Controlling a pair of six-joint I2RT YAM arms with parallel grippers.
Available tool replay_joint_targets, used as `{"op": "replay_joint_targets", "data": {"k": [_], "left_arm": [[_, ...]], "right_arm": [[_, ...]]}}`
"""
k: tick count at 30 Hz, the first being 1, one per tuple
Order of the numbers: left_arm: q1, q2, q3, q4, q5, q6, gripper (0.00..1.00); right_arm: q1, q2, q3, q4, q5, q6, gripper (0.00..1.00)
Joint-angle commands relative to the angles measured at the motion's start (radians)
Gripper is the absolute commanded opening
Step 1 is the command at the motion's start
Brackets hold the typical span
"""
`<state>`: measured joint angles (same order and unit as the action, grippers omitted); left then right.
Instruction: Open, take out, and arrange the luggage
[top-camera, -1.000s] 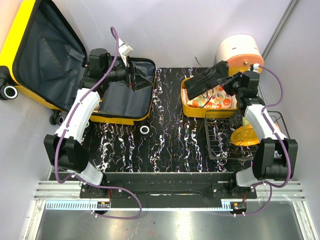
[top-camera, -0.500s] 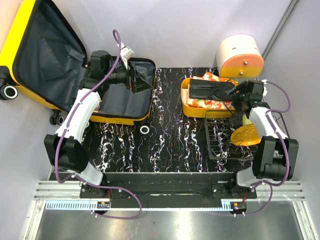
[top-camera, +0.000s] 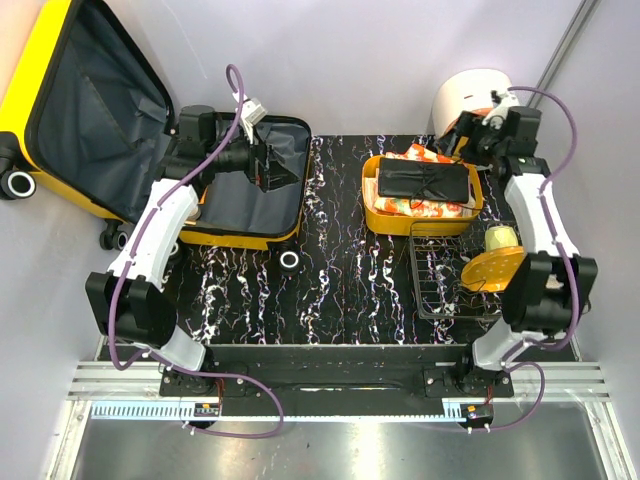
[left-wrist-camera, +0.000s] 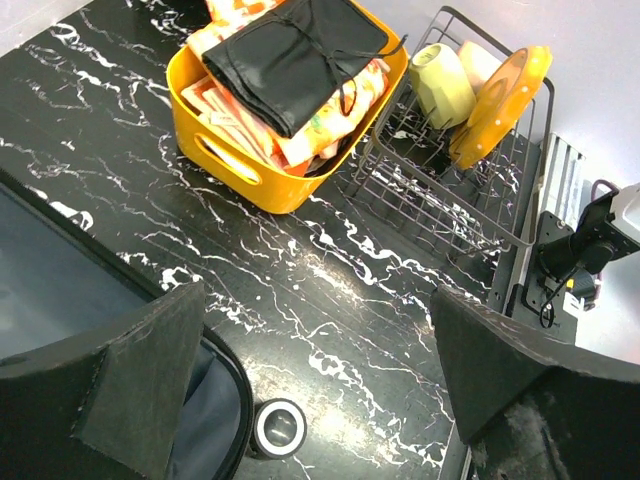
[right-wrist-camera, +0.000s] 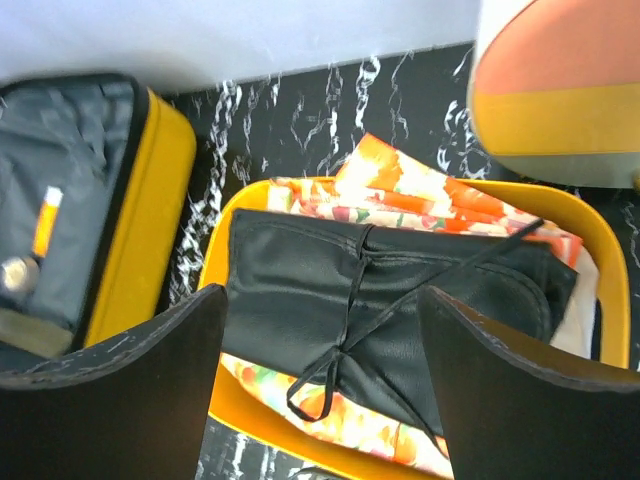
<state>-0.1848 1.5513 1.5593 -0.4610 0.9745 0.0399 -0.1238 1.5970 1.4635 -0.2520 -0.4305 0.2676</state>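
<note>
The luggage (top-camera: 240, 205) lies open at the table's left, its yellow lid (top-camera: 90, 100) leaning against the wall and its dark grey lining showing. My left gripper (top-camera: 268, 160) hovers open and empty over the right edge of the luggage base (left-wrist-camera: 50, 290), above a wheel (left-wrist-camera: 279, 425). My right gripper (top-camera: 462, 135) is open and raised at the back right, above a black drawstring pouch (right-wrist-camera: 300, 290). The pouch (top-camera: 424, 182) rests free on patterned cloth in the yellow basket (top-camera: 372, 215).
A wire dish rack (top-camera: 440, 290) at the right front holds an orange plate (top-camera: 490, 270) and a pale cup (top-camera: 500, 238). A round white and orange container (top-camera: 470, 95) stands at the back right corner, close to my right gripper.
My right gripper has opened and let go of the black pouch, which now lies in the yellow basket. The gripper has then lifted back toward the round container. The left arm has barely moved.
</note>
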Motion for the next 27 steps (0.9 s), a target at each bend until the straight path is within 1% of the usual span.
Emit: {"op": "replay_joint_targets", "data": {"k": [1,4,7,9,11,13,14,17,21,25,27], "left_arm": [[0.044,-0.019,0.010,0.016,-0.020,-0.028,0.98],[0.059,-0.028,-0.007,0.007,-0.030,-0.023,0.98],[0.068,-0.046,-0.030,-0.007,-0.051,-0.008,0.98],[0.073,-0.054,-0.044,-0.014,-0.062,-0.002,0.98],[0.084,-0.068,-0.059,-0.018,-0.059,-0.006,0.98],[0.090,-0.080,-0.067,-0.016,-0.059,-0.003,0.98],[0.093,-0.083,-0.071,-0.018,-0.059,-0.003,0.98],[0.097,-0.094,-0.074,-0.019,-0.057,0.000,0.98],[0.104,-0.096,-0.076,-0.025,-0.057,0.003,0.98],[0.105,-0.099,-0.081,-0.028,-0.059,0.002,0.98],[0.108,-0.106,-0.084,-0.028,-0.059,0.003,0.98]], "right_arm": [[0.068,0.153,0.087,-0.130,-0.056,-0.226,0.86],[0.090,0.216,0.090,-0.164,-0.031,-0.324,0.86],[0.093,0.274,0.106,-0.243,-0.001,-0.395,0.86],[0.093,0.302,0.139,-0.326,0.003,-0.453,0.87],[0.093,0.313,0.205,-0.409,-0.025,-0.490,0.87],[0.095,0.319,0.262,-0.440,-0.048,-0.499,0.86],[0.101,0.316,0.320,-0.457,-0.066,-0.517,0.85],[0.164,0.299,0.406,-0.481,-0.091,-0.591,0.86],[0.275,0.302,0.446,-0.445,-0.068,-0.648,0.88],[0.395,0.380,0.509,-0.397,-0.021,-0.639,0.88],[0.429,0.441,0.555,-0.374,0.015,-0.642,0.88]]}}
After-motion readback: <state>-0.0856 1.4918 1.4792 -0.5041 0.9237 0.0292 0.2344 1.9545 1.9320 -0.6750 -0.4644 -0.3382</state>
